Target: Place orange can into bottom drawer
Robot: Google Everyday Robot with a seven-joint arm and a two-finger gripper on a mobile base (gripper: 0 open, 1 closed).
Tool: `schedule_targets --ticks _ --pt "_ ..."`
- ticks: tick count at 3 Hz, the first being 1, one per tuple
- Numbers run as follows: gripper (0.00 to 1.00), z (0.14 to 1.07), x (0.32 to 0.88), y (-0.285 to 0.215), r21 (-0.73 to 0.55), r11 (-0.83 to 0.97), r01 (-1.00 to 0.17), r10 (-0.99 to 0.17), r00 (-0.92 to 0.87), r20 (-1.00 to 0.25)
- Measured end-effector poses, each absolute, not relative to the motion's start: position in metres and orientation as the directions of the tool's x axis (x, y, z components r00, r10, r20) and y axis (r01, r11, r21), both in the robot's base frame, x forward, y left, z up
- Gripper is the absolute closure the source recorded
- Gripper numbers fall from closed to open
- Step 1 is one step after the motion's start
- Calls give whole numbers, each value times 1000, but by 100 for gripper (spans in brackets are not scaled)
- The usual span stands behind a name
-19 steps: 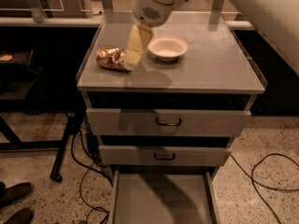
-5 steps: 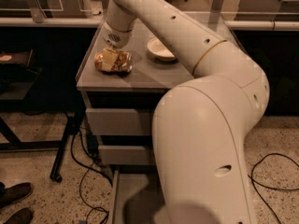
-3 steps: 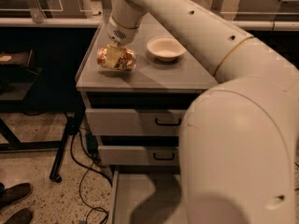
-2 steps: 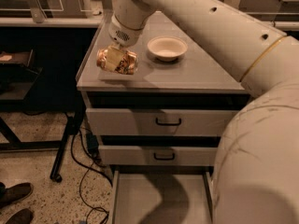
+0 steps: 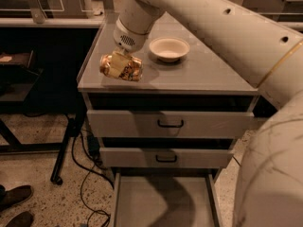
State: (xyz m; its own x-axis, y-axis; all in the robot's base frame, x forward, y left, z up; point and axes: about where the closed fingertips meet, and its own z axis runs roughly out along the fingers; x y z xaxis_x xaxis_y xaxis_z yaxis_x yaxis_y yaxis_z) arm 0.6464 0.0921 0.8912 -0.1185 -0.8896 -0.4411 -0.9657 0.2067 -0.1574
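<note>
Large cream-white robot arm (image 5: 222, 27) with a thin gold band, sweeping from the lower right across the top and ending above the front left of the counter. Beneath it, grey three-drawer metal cabinet (image 5: 142, 123), topped by a flat grey counter (image 5: 208, 74) with a low raised rim. Grey metal bottom drawer (image 5: 163, 202), standing open toward the camera, shallow and thin-walled, shadow across its flat floor. Two upper drawers (image 5: 199, 157), each with a dark wire handle (image 5: 170, 124), set back behind the lowest one. Black cables (image 5: 83, 174) trailing over the speckled floor left of the cabinet. Cream round bowl (image 5: 169, 48), upright toward the counter's rear middle, just right of the arm's wrist. Pale tool (image 5: 118, 59) at the arm's tip, pointing down, clamped around the small shiny orange can (image 5: 129, 70) with mottled brown-and-white print. Can held sideways over the counter's front left part, apart from the bowl, well above the open drawer; not touching the surface.
</note>
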Motion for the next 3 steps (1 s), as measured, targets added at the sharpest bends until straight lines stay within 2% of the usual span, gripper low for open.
schedule_targets --ticks 1,2,3 --pt "100 881 569 74 -54 189 -980 -894 -149 -422" --pt "100 870 523 67 15 164 -986 -901 -156 -404" --pt "100 867 521 66 22 164 -986 -903 -159 -400"
